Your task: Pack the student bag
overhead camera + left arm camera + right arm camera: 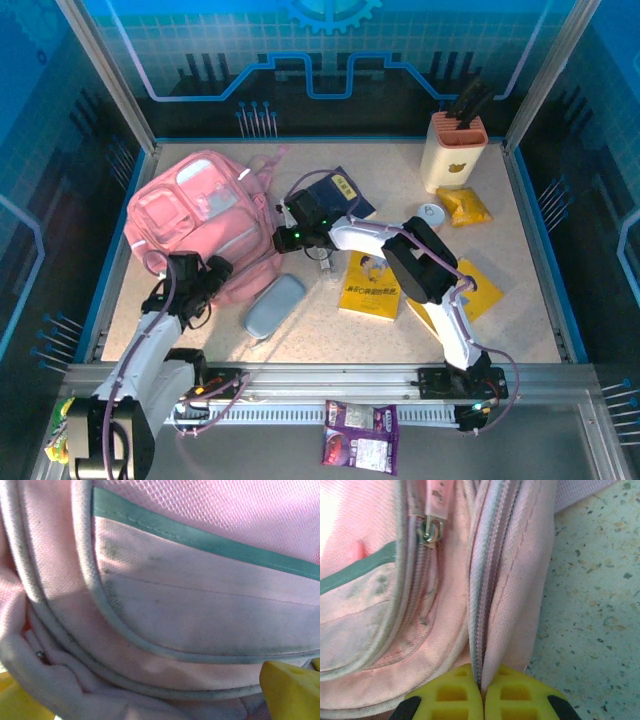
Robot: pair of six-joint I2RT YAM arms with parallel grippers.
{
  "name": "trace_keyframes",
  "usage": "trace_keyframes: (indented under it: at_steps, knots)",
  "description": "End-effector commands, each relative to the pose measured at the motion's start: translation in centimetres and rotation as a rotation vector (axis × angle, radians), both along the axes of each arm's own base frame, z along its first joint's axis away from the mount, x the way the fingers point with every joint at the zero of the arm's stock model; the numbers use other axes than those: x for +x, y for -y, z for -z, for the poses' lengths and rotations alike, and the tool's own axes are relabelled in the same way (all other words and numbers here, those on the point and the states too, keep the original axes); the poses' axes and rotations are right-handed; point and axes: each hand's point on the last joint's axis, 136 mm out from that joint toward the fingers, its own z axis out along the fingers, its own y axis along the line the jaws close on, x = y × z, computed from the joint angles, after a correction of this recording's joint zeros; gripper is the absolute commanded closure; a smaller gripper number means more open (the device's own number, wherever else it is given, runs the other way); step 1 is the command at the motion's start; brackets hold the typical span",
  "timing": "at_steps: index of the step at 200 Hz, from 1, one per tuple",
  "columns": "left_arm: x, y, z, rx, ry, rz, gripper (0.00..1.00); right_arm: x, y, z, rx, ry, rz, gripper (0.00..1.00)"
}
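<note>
The student bag (200,215) is a big pink backpack lying at the left of the table. My right gripper (285,238) reaches across to its right edge. In the right wrist view its yellow pads (455,695) are shut (481,682) on the bag's zipped seam (487,595), with a fold of pink fabric pinched between them. A metal zip pull (431,530) hangs further up on a neighbouring zip. My left gripper (200,280) sits against the bag's near lower corner, open. Its wrist view is pressed close to the pink pocket fabric (200,610), with one yellow pad (290,690) at the lower right.
A grey-blue pencil case (274,305) lies just in front of the bag. A yellow booklet (368,285), a dark blue book (335,190) and another yellow item (475,290) lie mid-table. A knife block (455,150) and a yellow packet (465,207) stand at the back right. A purple packet (360,435) rests on the front rail.
</note>
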Motion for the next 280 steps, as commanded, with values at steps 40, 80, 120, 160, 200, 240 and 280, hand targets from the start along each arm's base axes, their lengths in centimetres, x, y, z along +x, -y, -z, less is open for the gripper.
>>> trace_keyframes:
  at_steps: [40, 80, 120, 160, 200, 240, 280]
  knots:
    - [7.3, 1.4, -4.9, -0.016, 0.251, 0.129, 0.01, -5.2, 0.9, -6.4, 0.107, 0.066, -0.142, 1.0]
    - [12.1, 1.2, -6.7, 0.036, 0.268, 0.193, 0.01, -7.6, -0.5, -8.2, 0.132, 0.061, -0.162, 1.0]
    - [13.3, -2.1, -6.7, 0.125, 0.207, 0.137, 0.01, -9.8, -5.2, -9.5, 0.158, 0.072, -0.161, 0.79]
    - [11.1, -3.7, -6.8, 0.115, 0.13, 0.105, 0.01, -9.8, -2.3, -12.6, 0.103, 0.183, -0.101, 0.48]
    - [7.9, -1.6, -7.9, 0.04, 0.147, 0.134, 0.01, -5.9, 4.8, -11.6, 0.016, 0.111, 0.052, 0.27]
    - [5.2, 0.1, -8.7, -0.011, 0.125, 0.144, 0.01, -1.8, 8.7, -10.3, 0.044, 0.029, 0.145, 0.21]
    - [3.9, 6.3, -8.9, -0.098, 0.159, 0.264, 0.01, 3.4, 12.3, -7.7, -0.019, 0.014, 0.253, 0.19]
